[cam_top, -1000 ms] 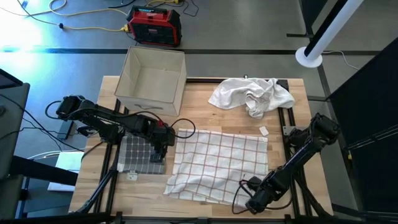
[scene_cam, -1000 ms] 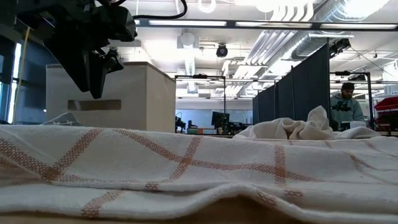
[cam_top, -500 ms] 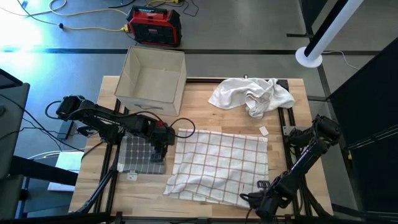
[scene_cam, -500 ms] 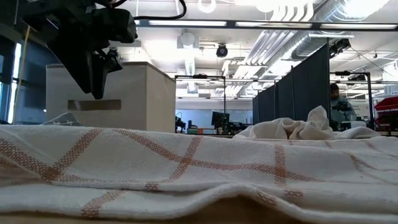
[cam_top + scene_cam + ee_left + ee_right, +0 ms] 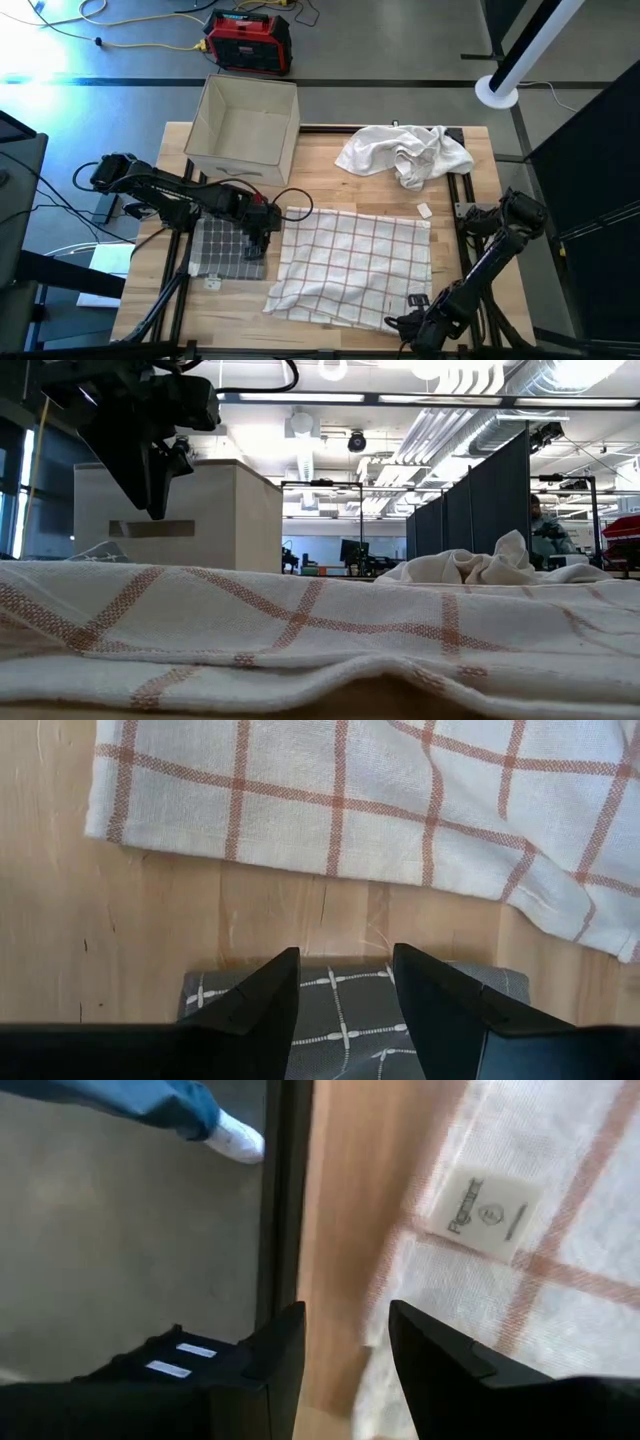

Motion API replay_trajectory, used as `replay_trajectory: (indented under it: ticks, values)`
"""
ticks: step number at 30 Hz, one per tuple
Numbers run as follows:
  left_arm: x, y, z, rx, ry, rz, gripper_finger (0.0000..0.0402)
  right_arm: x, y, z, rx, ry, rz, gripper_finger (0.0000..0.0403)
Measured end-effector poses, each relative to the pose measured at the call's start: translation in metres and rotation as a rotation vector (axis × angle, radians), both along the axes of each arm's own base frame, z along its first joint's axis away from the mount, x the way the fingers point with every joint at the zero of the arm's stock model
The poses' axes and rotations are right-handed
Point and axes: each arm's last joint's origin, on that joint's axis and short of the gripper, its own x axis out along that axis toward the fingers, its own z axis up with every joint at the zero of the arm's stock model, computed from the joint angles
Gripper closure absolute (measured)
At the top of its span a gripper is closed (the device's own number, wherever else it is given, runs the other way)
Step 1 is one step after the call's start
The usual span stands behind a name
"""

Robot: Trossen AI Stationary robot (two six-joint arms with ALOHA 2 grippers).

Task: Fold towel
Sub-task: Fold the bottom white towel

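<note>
A white towel with red checks (image 5: 350,265) lies spread flat on the middle of the table. Its near right corner carries a small label (image 5: 485,1205). My right gripper (image 5: 407,322) stands open at that corner by the table's near edge, its fingers (image 5: 345,1325) over the towel's border and bare wood. My left gripper (image 5: 345,965) hangs open over a folded grey checked towel (image 5: 228,250) to the left of the white one. The low view shows it (image 5: 150,470) raised above the cloth.
A cardboard box (image 5: 245,125) stands at the far left. A crumpled white cloth (image 5: 405,152) lies at the far right. A small white tag (image 5: 424,211) lies on the wood by the towel's far right corner. A person's shoe (image 5: 235,1135) shows on the floor past the near edge.
My right gripper has shifted a little toward the table's near right corner, uncovering the towel's labelled corner. The towel has stayed flat and in place.
</note>
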Motion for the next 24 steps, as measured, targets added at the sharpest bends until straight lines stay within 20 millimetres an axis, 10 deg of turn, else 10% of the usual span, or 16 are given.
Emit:
replay_trajectory:
  ticks: [24]
  values:
    - [0.000, 0.001, 0.000, 0.002, -0.001, 0.002, 0.0247, 0.002, 0.003, -0.016, 0.056, 0.162, 0.002, 0.0332]
